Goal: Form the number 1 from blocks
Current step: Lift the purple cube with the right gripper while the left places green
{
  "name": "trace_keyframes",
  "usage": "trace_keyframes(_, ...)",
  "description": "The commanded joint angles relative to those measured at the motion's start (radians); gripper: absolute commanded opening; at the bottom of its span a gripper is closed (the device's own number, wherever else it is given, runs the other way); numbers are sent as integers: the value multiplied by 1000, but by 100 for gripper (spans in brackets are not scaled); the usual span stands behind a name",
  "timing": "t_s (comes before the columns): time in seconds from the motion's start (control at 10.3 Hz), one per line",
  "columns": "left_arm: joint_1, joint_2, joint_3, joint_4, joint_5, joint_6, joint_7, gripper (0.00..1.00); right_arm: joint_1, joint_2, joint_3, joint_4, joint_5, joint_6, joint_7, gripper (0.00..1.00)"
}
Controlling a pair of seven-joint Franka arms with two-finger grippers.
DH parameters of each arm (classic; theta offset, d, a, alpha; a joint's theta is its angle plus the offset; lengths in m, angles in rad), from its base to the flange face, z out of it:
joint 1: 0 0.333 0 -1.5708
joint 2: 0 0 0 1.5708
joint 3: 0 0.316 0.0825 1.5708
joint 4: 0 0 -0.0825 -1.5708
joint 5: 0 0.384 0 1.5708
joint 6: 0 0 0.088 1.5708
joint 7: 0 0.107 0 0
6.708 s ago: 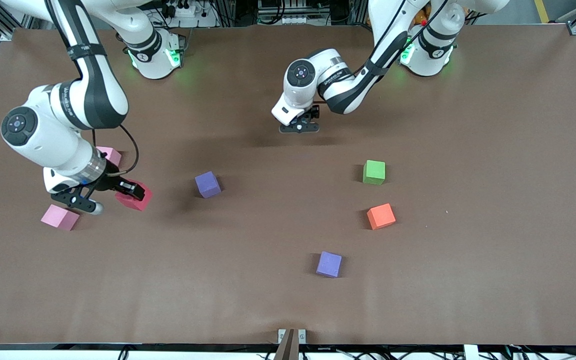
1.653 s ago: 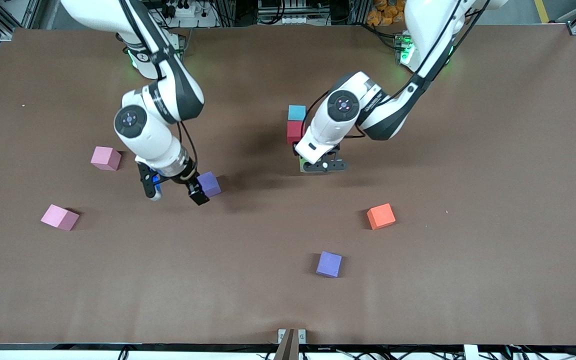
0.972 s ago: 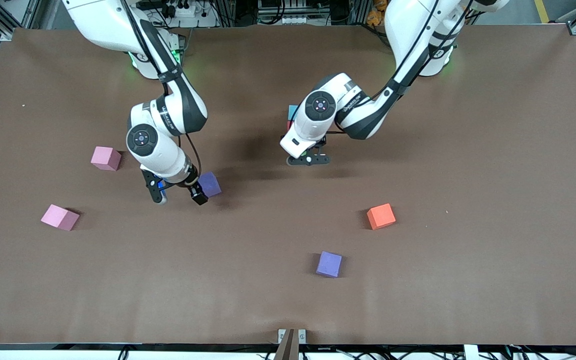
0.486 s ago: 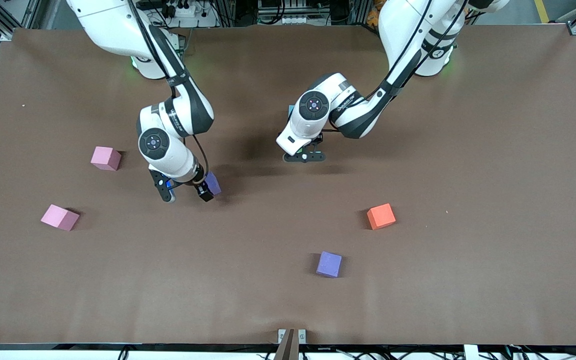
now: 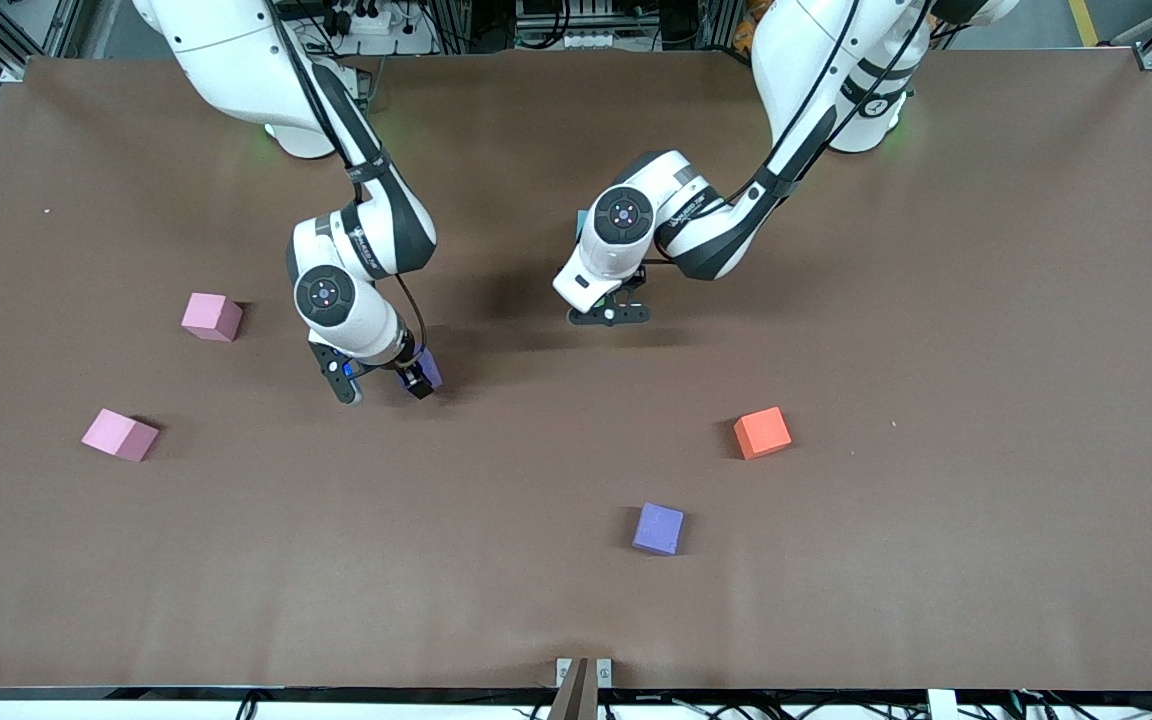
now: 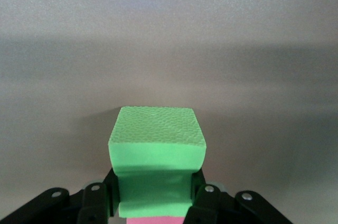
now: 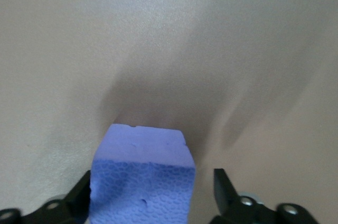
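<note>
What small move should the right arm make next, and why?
Probably close the right end effector on the purple foam cube: the cube sits between its open fingers, one side touching, a gap remaining on the other.

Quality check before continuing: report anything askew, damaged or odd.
The green block looks pinched: the left claw squeezes its foam sides inward where it grips. Nothing else stands out.

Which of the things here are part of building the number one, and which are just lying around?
Job: green block in left gripper; purple block at open right gripper; second purple block; orange block; two pink blocks.
Lying about: metal bracket.
</note>
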Motion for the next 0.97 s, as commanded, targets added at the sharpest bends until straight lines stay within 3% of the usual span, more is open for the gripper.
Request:
trace_keyframes(0.0, -19, 6, 12, 20, 27, -13, -34, 0, 0, -7, -5, -11, 12, 7, -23, 59)
trace_keyframes(0.1, -19, 6, 12, 20, 27, -13, -34, 0, -2, -12, -5, -9, 13, 5, -23, 54)
trace_keyframes(0.49, -19, 16, 12, 22, 29, -5, -34, 0, -37, -96, -5, -12, 15, -18, -173, 53)
trace_keyframes(0.58, -19, 16, 12, 22, 29, -5, -34, 85, -39, -125, -5, -9, 13, -56, -225, 53)
trace_keyframes(0.68, -16, 7, 12, 22, 27, -5, -48, 100, -37, -156, -7, -9, 7, -77, -316, 54)
trace_keyframes(0.87, 9, -64, 15, 16, 29, -28, -71, 100, -39, -194, -7, -9, 6, -91, -474, 54)
